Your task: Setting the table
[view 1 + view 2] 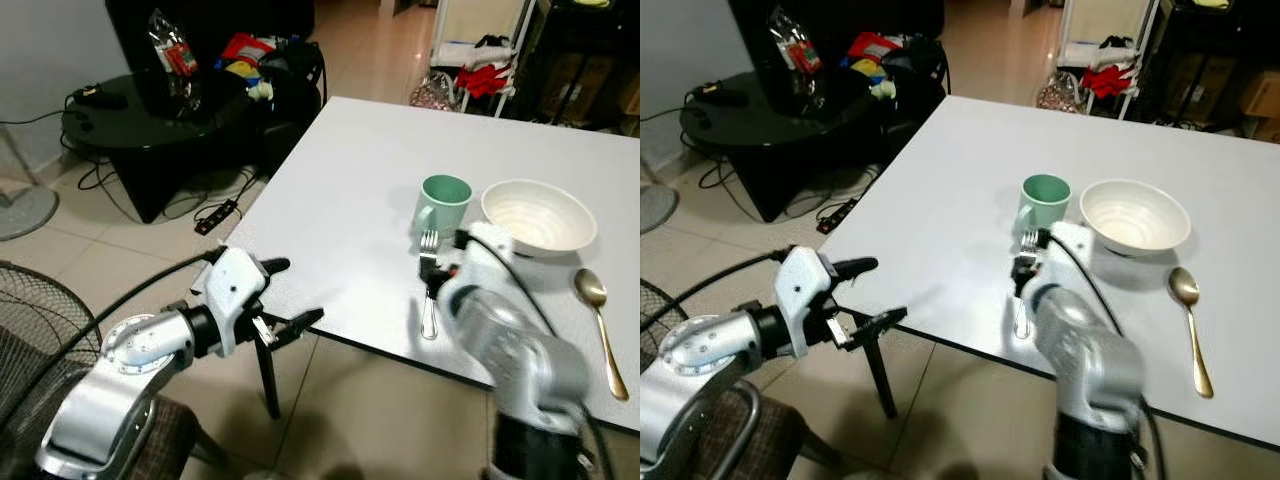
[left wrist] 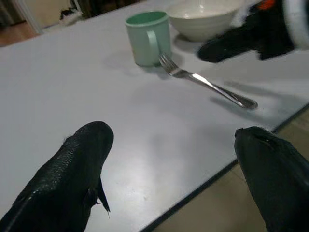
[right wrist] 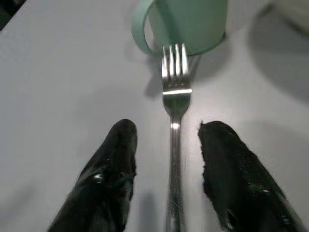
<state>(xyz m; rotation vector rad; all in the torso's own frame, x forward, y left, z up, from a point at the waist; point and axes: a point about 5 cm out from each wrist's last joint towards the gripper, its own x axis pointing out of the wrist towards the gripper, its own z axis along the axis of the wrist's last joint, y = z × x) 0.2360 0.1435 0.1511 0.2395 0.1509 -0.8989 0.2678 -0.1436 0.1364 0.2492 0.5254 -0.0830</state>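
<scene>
Two fingers of our right pincer (image 3: 166,169) stood apart astride the fork (image 3: 174,145); we advised centred closing; left pincer (image 1: 285,300) gaped idle.

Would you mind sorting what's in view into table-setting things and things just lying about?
Table setting: fork, green mug, white bowl, gold spoon, with the right gripper open astride the fork.
Lying about: snack bag, power strip, fan.

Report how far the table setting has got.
Done: green mug, white bowl and gold spoon sit on the table. In hand: the open right gripper straddles the fork, lying flat by the mug. Left gripper hovers open off the table edge. Left: unclear.
</scene>
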